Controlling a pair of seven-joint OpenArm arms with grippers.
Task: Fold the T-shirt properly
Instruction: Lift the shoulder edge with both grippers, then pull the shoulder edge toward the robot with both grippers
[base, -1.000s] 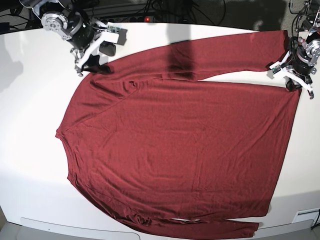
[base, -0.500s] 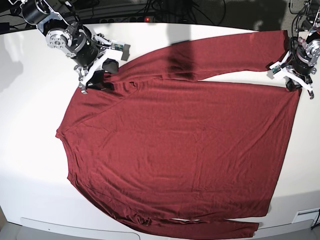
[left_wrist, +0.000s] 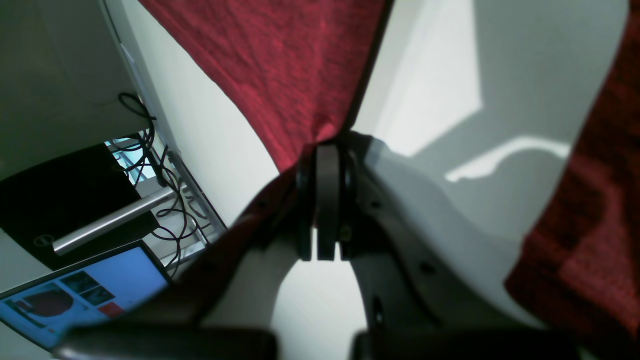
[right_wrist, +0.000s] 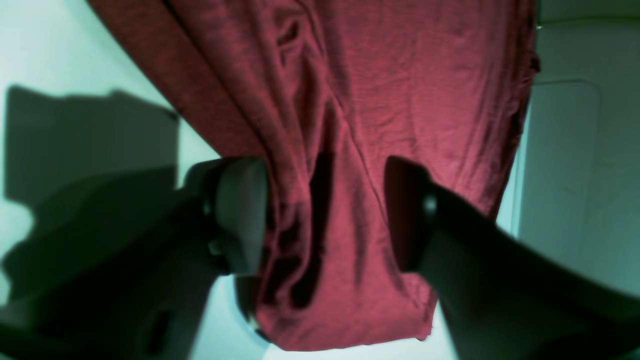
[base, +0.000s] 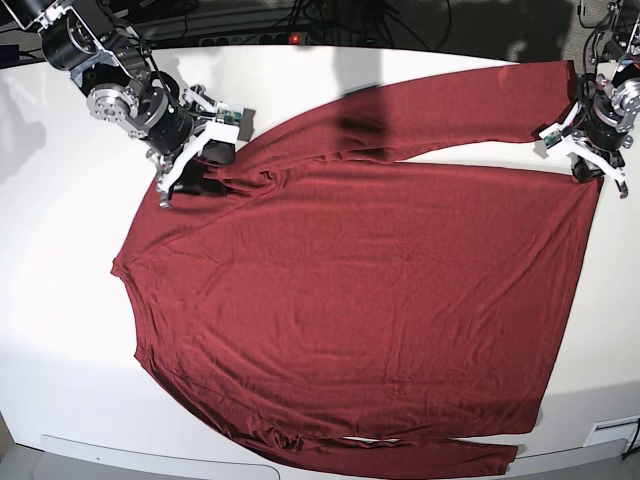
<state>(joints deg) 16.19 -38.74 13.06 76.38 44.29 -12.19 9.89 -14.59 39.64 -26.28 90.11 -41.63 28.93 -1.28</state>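
**Both grippers at the shirt's far edge**

The left gripper (left_wrist: 327, 165) is clenched on a corner of the shirt (base: 350, 300), the red cloth pinched between its pressed-together jaws. The right gripper (right_wrist: 325, 215) stands spread, one finger (right_wrist: 240, 215) at each side of a rumpled fold near the shoulder — not yet clamped. The shirt lies spread flat over most of the white table (base: 60, 300), sleeves along its top and bottom edges.
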